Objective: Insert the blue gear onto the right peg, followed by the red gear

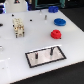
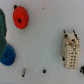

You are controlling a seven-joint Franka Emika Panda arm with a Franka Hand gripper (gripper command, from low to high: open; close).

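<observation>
The hand shows only as a dark blur at the wrist view's edge, so I cannot tell whether it is released or clenched. Just beside it on the white counter lies the blue gear, with the red gear near. A beige block sits farther off. The right peg stands bare on its plate, well apart.

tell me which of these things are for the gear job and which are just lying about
For the job: blue gear, red gear, right peg on the black-rimmed plate.

Just lying about: pale blocky part, small dark post, thinner peg.
</observation>
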